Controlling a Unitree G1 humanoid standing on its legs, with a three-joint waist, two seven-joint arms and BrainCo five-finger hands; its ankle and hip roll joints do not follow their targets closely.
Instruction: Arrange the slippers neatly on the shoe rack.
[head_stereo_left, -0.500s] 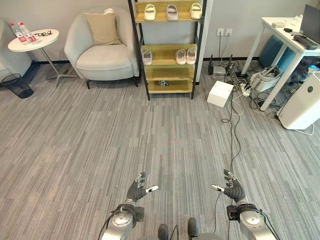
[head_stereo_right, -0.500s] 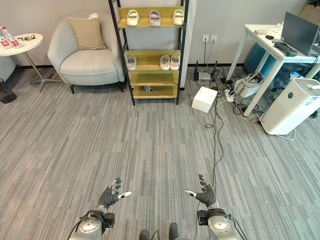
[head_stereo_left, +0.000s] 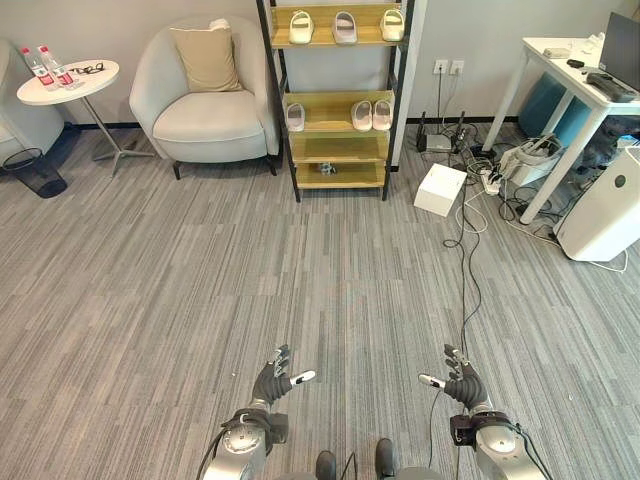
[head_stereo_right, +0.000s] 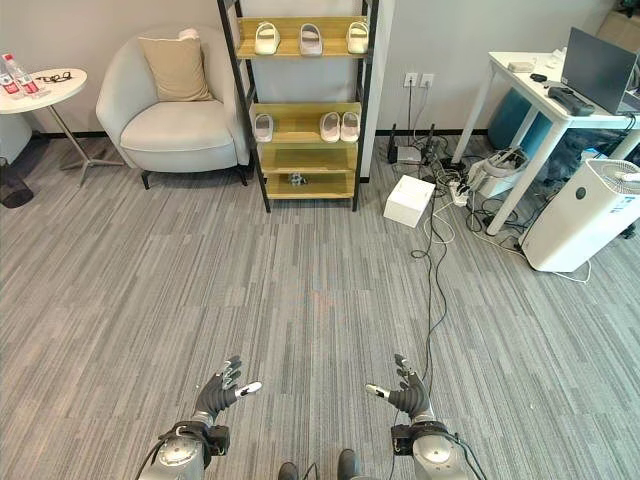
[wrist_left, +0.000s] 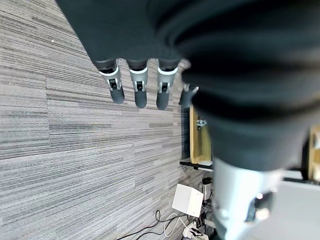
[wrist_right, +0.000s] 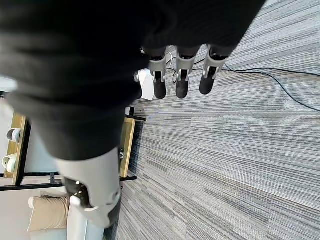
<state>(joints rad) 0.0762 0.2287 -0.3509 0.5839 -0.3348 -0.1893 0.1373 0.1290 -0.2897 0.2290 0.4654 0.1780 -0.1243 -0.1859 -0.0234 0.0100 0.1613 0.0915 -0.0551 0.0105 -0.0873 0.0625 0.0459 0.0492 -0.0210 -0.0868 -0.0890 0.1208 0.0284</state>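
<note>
A wooden shoe rack (head_stereo_left: 338, 150) with a black frame stands against the far wall. Three pale slippers (head_stereo_left: 344, 26) sit spaced along its top shelf. On the middle shelf a single slipper (head_stereo_left: 295, 116) lies at the left and a pair (head_stereo_left: 372, 114) lies side by side at the right. A small dark thing (head_stereo_left: 328, 167) rests on a lower shelf. My left hand (head_stereo_left: 275, 381) and right hand (head_stereo_left: 462, 382) hover well above the carpet near me, far from the rack, both open and holding nothing. Straight fingers (wrist_left: 137, 85) show in the left wrist view, and fingers (wrist_right: 181, 75) in the right wrist view.
A grey armchair (head_stereo_left: 205, 100) with a beige cushion stands left of the rack, and a round side table (head_stereo_left: 70, 82) with bottles further left. A white box (head_stereo_left: 440, 187), cables (head_stereo_left: 468, 260), a white desk (head_stereo_left: 570, 95) and a white appliance (head_stereo_left: 605, 205) crowd the right side.
The view has shifted slightly. My right hand has moved a little; the left hand and the slippers stay as they were.
</note>
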